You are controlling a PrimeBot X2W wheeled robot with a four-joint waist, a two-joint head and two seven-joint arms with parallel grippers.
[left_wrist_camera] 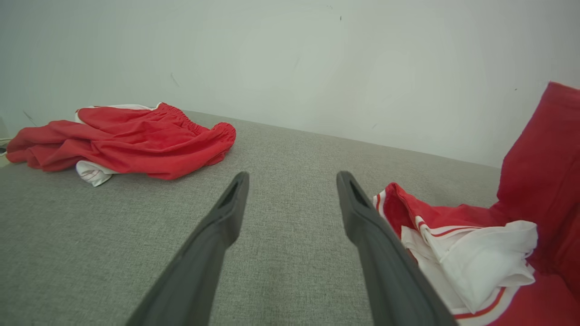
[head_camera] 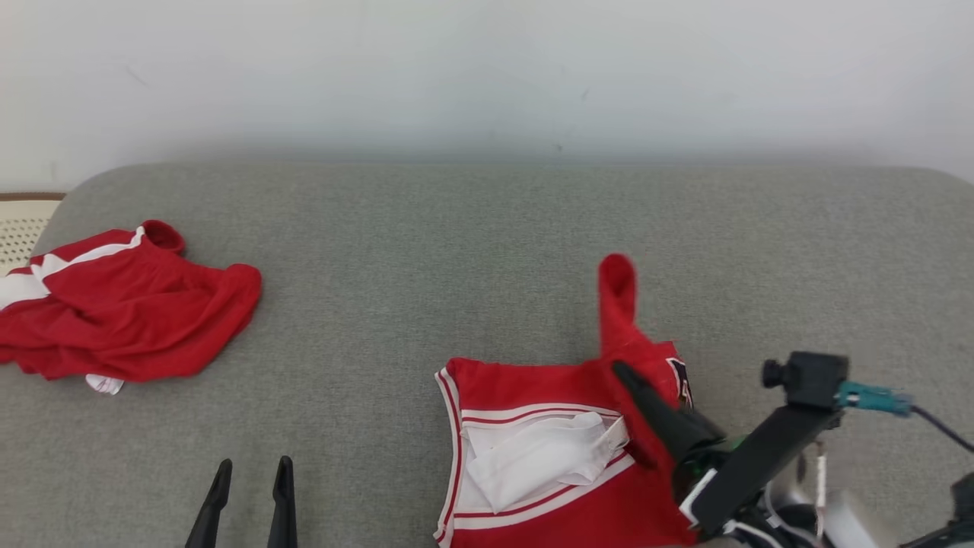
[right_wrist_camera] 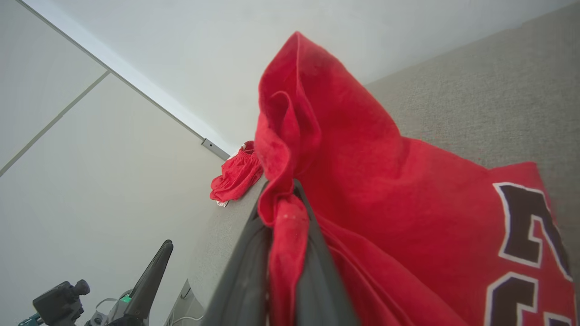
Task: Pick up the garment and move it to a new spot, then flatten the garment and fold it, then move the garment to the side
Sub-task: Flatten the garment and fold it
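Observation:
The garment (head_camera: 533,384) is a red jersey with white trim and a dark number, lying at the near right of the grey cloth surface (head_camera: 487,251). My right gripper (head_camera: 620,371) is shut on a fold of it, and a strap stands up above the fingers. In the right wrist view the red cloth (right_wrist_camera: 385,203) is pinched between the two fingers of that gripper (right_wrist_camera: 281,203). My left gripper (head_camera: 254,464) hovers open over bare grey cloth, left of the jersey. In the left wrist view its fingers (left_wrist_camera: 292,179) hold nothing, with the jersey (left_wrist_camera: 534,181) to their right.
A second red garment with white stripes (head_camera: 129,312) lies crumpled at the far left of the surface (left_wrist_camera: 131,140). A pale wall runs along the back edge. A cream woven object (head_camera: 19,228) sits past the left edge.

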